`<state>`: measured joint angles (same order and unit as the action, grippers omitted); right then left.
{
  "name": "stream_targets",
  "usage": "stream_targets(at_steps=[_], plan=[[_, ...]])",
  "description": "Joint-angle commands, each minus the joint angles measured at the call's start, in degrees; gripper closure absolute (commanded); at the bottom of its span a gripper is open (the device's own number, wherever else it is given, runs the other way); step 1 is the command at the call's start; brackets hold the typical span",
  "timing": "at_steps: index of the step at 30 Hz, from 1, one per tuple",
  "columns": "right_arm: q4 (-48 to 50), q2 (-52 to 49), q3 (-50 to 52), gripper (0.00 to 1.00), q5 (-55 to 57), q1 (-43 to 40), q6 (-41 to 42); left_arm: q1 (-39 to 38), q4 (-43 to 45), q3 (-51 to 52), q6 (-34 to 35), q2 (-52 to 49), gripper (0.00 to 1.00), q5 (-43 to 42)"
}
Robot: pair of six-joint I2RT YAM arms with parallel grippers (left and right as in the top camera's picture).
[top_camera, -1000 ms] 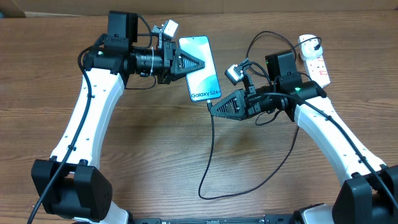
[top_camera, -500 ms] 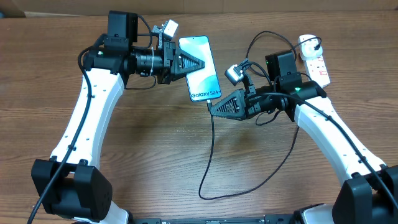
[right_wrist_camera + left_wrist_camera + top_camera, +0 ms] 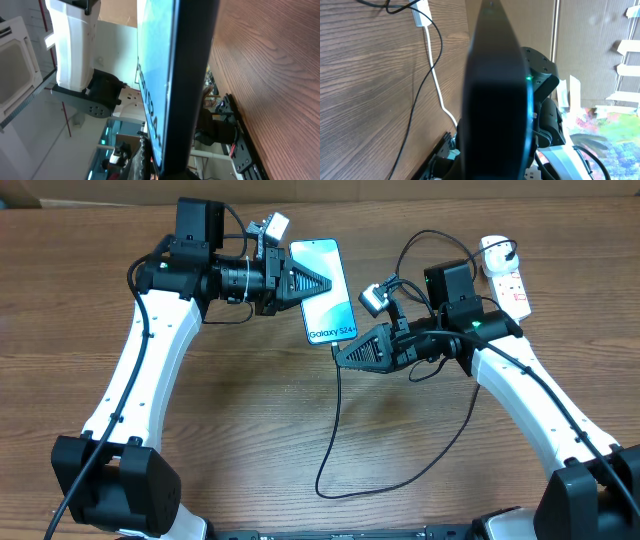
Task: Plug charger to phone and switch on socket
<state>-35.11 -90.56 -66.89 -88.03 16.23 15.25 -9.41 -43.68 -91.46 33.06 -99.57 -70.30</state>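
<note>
The phone (image 3: 322, 275), its blue "Galaxy S24" screen facing up, is held above the table by my left gripper (image 3: 328, 286), which is shut on it from the left. My right gripper (image 3: 338, 353) is shut on the end of the black charger (image 3: 332, 425) right at the phone's lower edge. The connector tip is hidden between fingers and phone. In the left wrist view the phone's dark back (image 3: 495, 100) fills the middle. The right wrist view shows its dark edge (image 3: 192, 75) and blue screen. The white socket (image 3: 510, 280) lies at the far right.
The charger cable hangs from the right gripper, loops near the table's front edge (image 3: 370, 492) and climbs back right toward the socket. A thick white cord (image 3: 437, 85) runs across the wooden table. Both white arms flank the middle of the table.
Almost nothing. My right gripper stays at the phone's lower edge; the hanging cable has edged slightly left. The left gripper keeps the phone where it was.
</note>
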Motion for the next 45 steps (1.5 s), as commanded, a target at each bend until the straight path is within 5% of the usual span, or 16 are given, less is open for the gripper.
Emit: stream_targets(at_steps=[1,45], plan=[[0.39,1.09,-1.86,0.96,-1.86,0.15,0.0,-0.55,0.44,-0.04,-0.31,-0.28,0.96,-2.8],[5.22,1.09,-1.86,0.96,-0.52,-1.2,4.74,-1.2,0.15,-0.04,-1.81,-0.31,0.96,-5.81]])
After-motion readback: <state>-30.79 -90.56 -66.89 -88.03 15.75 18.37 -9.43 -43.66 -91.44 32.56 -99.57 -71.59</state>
